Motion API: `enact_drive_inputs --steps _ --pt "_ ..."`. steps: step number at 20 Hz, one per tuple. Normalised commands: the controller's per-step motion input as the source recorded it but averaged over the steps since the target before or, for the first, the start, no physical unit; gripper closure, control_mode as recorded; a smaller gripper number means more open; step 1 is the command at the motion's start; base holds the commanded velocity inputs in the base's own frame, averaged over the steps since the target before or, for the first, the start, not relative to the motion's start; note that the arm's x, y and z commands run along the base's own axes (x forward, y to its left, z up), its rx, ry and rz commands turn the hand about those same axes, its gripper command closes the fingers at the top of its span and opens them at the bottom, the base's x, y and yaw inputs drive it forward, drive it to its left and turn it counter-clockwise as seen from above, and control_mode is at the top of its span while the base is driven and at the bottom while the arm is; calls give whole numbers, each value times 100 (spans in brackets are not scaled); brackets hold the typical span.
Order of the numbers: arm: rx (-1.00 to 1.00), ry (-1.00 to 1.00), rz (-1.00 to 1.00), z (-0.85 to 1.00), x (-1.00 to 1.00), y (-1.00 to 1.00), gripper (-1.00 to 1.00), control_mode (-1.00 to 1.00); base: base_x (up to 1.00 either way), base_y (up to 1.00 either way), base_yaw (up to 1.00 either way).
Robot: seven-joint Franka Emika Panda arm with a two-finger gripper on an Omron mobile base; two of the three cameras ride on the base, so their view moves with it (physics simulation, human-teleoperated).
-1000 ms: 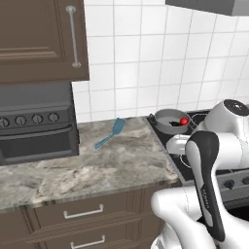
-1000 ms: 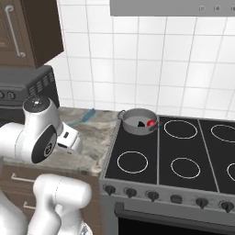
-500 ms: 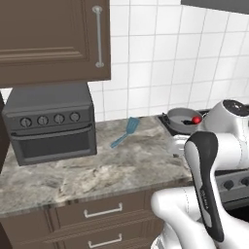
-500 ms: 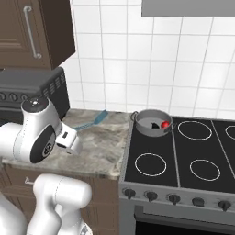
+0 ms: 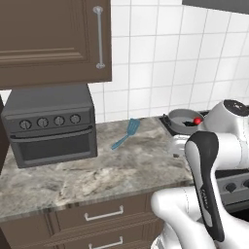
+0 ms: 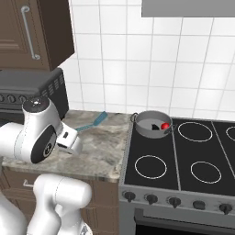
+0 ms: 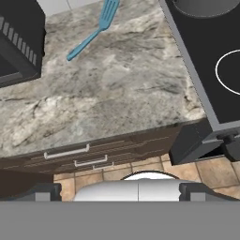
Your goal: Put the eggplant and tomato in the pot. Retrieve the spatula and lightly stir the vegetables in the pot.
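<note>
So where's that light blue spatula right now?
The spatula lies flat on the granite counter near the tiled back wall, between the dark toaster oven on its left and the pot on the stove to its right.

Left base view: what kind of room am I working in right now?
A home-style kitchen, rendered. A black stove with burner rings carries a grey pot, a toaster oven sits on the granite counter, and white tiles back it.

pot (image 7: 205,6) cropped by top edge, eggplant (image 6: 153,127) indistinct
</note>
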Motion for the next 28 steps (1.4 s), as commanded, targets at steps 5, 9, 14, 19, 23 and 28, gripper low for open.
enact_drive_inputs --steps 5,9,14,19,23,28 --pt "0 2 2 0 6 4 -100 -100 21 10 4" --pt "0 0 10 -3 19 6 -100 -100 0 0 0" --pt "0 13 9 0 61 20 -100 -100 0 0 0" --pt "0 8 0 0 87 16 -100 -100 0 0 0" --pt "0 0 -4 -12 90 0 -100 -100 0 0 0" --pt "0 3 -11 -49 79 7 -100 -100 0 0 0"
